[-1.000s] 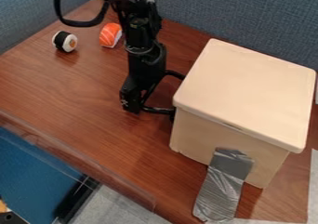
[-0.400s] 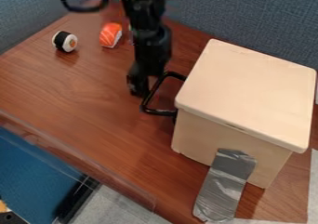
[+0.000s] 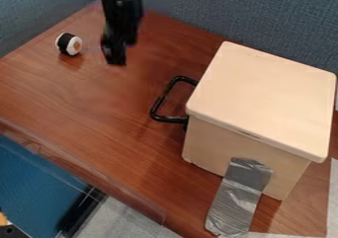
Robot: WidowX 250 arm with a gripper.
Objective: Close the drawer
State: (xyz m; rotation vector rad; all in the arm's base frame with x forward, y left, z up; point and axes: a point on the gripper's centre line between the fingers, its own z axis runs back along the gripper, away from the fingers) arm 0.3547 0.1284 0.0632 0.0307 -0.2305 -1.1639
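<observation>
My black gripper (image 3: 115, 54) hangs over the back left of the table, up and to the left of the drawer's handle and apart from it. The wooden drawer box (image 3: 261, 96) stands on the right, with its black loop handle (image 3: 157, 107) jutting from the left side. No drawer sticks out on that handle side; the handle sits close against the box.
A black-and-white sushi toy (image 3: 68, 44) lies left of the gripper. Grey tape (image 3: 233, 202) runs from the box's front down to the table (image 3: 99, 128). Blue-grey partitions (image 3: 218, 15) stand behind and at the left.
The arm has lifted up and to the left, away from the handle, which it partly covered before. The orange sushi toy is now behind the arm. The box shifted very slightly right earlier on.
</observation>
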